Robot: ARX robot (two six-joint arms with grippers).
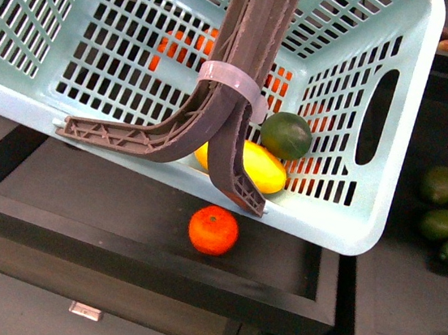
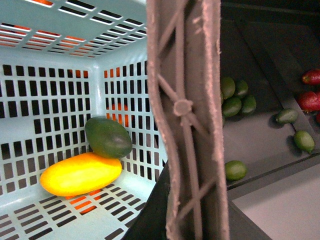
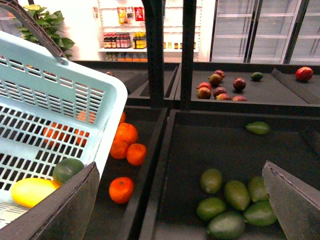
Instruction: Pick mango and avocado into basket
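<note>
**Mia:** What is closest?

**Tom:** A round orange point(image 1: 213, 230). It sits in the dark tray point(image 1: 119, 220), just under the near rim of the basket point(image 1: 364, 226), at 6 o'clock from the mango point(image 1: 261, 168).

**Mia:** Where is the mango?

**Tom:** Inside the basket, lying on its side in the low near corner. The basket is tipped, so that corner hangs lowest.

**Mia:** And the avocado point(image 1: 287, 134)?

**Tom:** Also in the basket. It touches the mango at about 1 o'clock and leans on it, close to the slotted wall.

**Mia:** What are the brown things in front?

**Tom:** The two handles point(image 1: 244, 72). They stand up together with a whitish zip tie point(image 1: 227, 76) around them.

**Mia:** What about the right gripper point(image 3: 180, 170)?

**Tom:** Its two grey fingers point(image 3: 70, 205) are spread wide apart, with nothing between them. It hangs over the next tray.

**Mia:** And the left gripper?

**Tom:** It is holding a handle — its dark fingertips show on both sides of it. The left wrist camera sees a handle right up close.

**Mia:** What lies farther off?

**Tom:** Green fruits point(image 1: 442, 223) in the tray at 3 o'clock from the basket. More oranges point(image 3: 127, 132) lie behind the basket, and small red fruits point(image 3: 220, 87) sit in a tray far back.
</note>
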